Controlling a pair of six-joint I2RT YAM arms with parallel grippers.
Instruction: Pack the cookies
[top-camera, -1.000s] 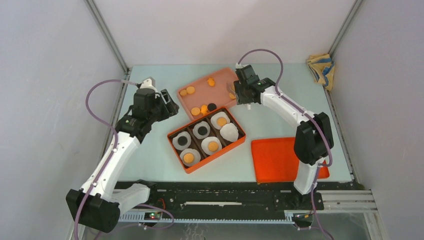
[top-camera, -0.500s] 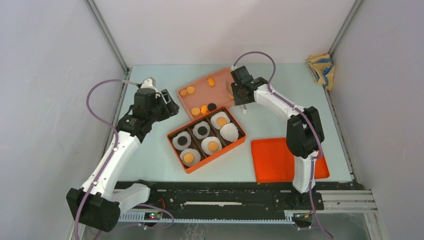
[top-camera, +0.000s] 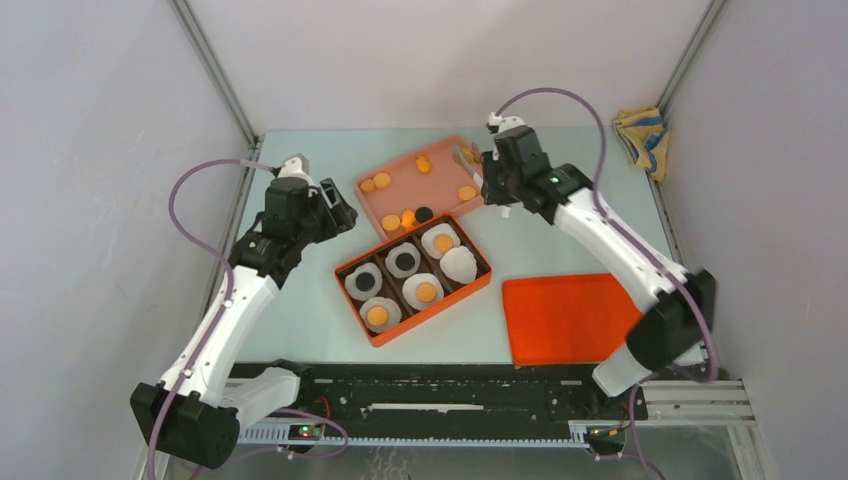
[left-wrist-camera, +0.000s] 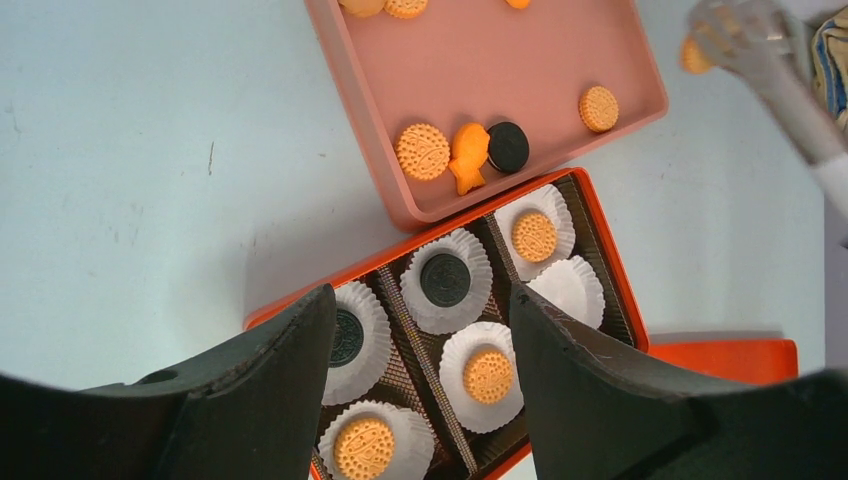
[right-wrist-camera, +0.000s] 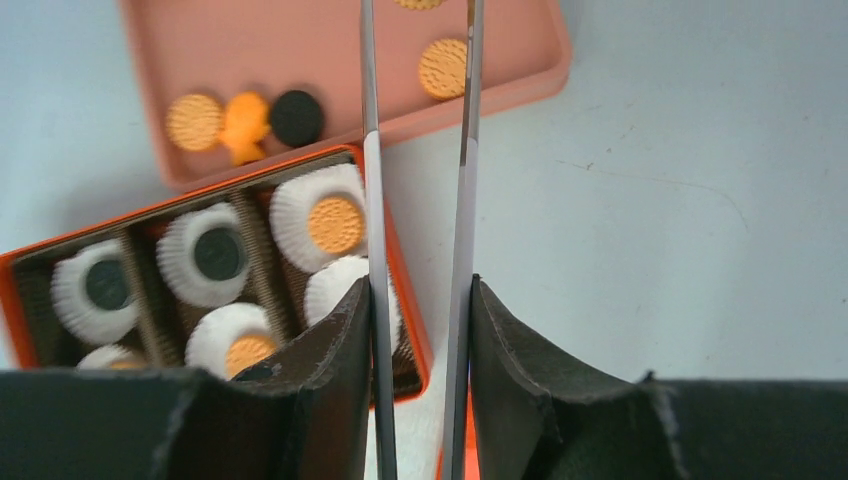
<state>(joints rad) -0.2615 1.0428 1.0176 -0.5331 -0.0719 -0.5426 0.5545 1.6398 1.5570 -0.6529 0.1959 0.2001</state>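
A pink tray (top-camera: 400, 185) holds several loose cookies, orange (top-camera: 381, 180) and one black (top-camera: 424, 213). In front of it an orange box (top-camera: 482, 285) has white paper cups; most hold a cookie (top-camera: 426, 292), one cup (top-camera: 459, 264) is empty. My right gripper (top-camera: 497, 178) is shut on metal tongs (right-wrist-camera: 368, 150), whose tips pinch an orange cookie (top-camera: 466, 156) above the tray's right end. That cookie also shows in the left wrist view (left-wrist-camera: 693, 55). My left gripper (top-camera: 340, 215) is open and empty, hovering over the table, behind the box's left end and left of the tray.
An orange lid (top-camera: 570, 318) lies flat at the front right, next to the box. A crumpled yellow and blue cloth (top-camera: 640, 135) sits in the back right corner. Grey walls close in the left, back and right sides.
My right arm swung its elbow out to the right and lifted the tongs off the tray's right end with an orange cookie in their tips. The left arm has not moved.
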